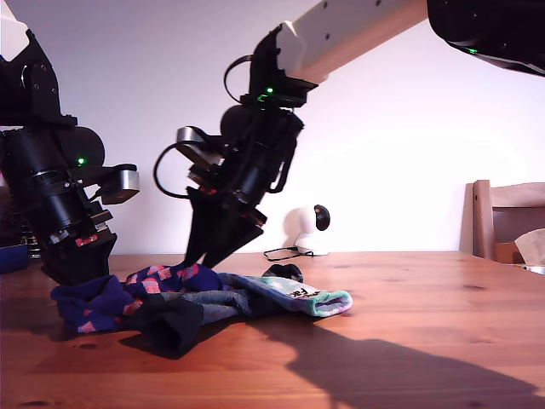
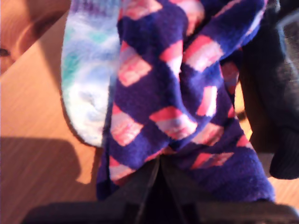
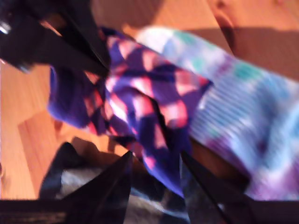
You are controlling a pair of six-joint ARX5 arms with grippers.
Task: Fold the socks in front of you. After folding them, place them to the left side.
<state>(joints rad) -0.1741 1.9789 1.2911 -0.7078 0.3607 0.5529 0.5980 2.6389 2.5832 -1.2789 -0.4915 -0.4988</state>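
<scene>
Pinching the navy sock (image 2: 163,102) at its near end, my first gripper (image 2: 159,170) has its jaws closed on the fabric. My second gripper (image 3: 156,175) stands at the other end of that sock, jaws narrow with a fold of navy between them; I cannot tell whether it is biting. All three socks lie in one heap beneath the two tools: the tie-dye sock (image 1: 302,298) runs out past my second gripper, and the black sock (image 1: 174,328) lies just beside both, partly under the navy.

Risk, as I judge it: the navy sock overlaps the other two, so lifting or stretching it could drag them along and spoil the fold. If my second gripper holds only a thin ridge, the cloth may slip out under tension. The two tools are near each other, and a careless sweep could knock fingers together.

Room: the table (image 1: 409,341) is bare well beyond my second gripper, toward the chair (image 1: 502,213). Beyond my first gripper the wood runs out of the exterior view, so the room there is unknown.
</scene>
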